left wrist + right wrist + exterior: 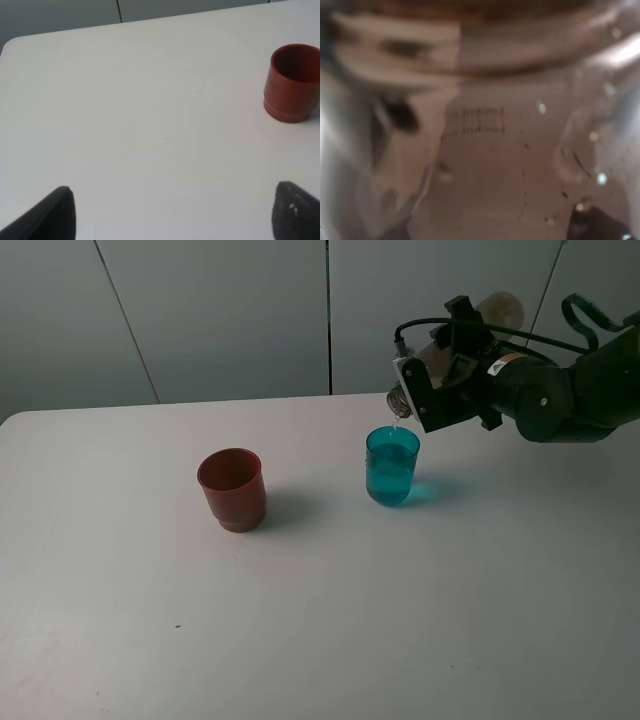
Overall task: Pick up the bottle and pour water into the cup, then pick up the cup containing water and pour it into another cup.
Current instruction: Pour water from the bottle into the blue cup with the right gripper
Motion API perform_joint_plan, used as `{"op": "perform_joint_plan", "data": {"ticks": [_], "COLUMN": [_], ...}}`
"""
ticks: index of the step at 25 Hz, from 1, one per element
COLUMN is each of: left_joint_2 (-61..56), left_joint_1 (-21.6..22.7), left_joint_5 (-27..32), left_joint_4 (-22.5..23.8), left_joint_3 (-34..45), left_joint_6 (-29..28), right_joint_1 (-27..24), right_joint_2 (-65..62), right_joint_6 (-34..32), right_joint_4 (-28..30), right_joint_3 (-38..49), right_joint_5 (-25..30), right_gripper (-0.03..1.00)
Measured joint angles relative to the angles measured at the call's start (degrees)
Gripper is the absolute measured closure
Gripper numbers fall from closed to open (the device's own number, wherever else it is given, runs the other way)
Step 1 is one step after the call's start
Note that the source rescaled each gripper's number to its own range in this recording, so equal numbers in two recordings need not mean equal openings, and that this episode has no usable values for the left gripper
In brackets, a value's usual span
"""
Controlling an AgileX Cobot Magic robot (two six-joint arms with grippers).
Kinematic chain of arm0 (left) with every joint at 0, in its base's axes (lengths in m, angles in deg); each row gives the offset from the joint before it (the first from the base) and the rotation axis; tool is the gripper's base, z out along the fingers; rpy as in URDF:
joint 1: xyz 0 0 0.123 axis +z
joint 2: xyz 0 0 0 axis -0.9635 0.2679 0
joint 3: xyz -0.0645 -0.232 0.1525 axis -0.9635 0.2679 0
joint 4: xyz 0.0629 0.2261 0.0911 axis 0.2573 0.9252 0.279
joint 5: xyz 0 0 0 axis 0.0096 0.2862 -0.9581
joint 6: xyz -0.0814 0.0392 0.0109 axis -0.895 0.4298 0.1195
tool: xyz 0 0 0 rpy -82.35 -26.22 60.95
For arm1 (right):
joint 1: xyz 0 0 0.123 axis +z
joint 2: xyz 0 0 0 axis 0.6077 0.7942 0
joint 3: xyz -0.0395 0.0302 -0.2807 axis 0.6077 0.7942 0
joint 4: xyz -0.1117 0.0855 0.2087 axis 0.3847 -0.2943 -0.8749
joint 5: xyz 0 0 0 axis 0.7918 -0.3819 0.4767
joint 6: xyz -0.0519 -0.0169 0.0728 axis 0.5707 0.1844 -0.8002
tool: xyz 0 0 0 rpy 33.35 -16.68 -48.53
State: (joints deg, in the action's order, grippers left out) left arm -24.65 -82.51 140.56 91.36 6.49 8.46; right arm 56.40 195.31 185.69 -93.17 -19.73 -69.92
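Pouring is in hand: right fingers [435, 405] clamp the bottle [500, 310], tilted neck-down just above the teal cup [392, 468] on the surface [300, 620] — hold the mouth centred over the rim and tilt gently to avoid splashing. Only the left wrist view shows the left fingers [57, 215], spread wide and empty, near the red cup [294, 82]; the right wrist view gives only blurred bottle wall.

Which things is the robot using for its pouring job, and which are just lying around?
For the job:
- bottle, held tipped in the right claw
- teal cup, under the bottle's mouth
- red cup, standing apart from the teal cup

Just there:
- table, which the cups stand on
- tiny dark speck on the table
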Motion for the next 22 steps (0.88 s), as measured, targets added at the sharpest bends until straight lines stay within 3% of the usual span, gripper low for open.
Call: {"op": "perform_joint_plan", "data": {"ticks": [18, 22], "left_joint_2": [0.0, 0.0], "left_joint_1": [0.0, 0.0], "left_joint_5": [0.0, 0.0], "left_joint_4": [0.0, 0.0], "left_joint_3": [0.0, 0.0], "left_joint_6": [0.0, 0.0], "right_joint_1": [0.0, 0.0], "right_joint_2": [0.0, -0.7], "right_joint_6": [0.0, -0.1], "right_joint_4": [2.4, 1.9], "right_joint_3": [0.0, 0.0], "right_joint_5": [-0.5, 2.2], "right_gripper": [0.96, 0.96]}}
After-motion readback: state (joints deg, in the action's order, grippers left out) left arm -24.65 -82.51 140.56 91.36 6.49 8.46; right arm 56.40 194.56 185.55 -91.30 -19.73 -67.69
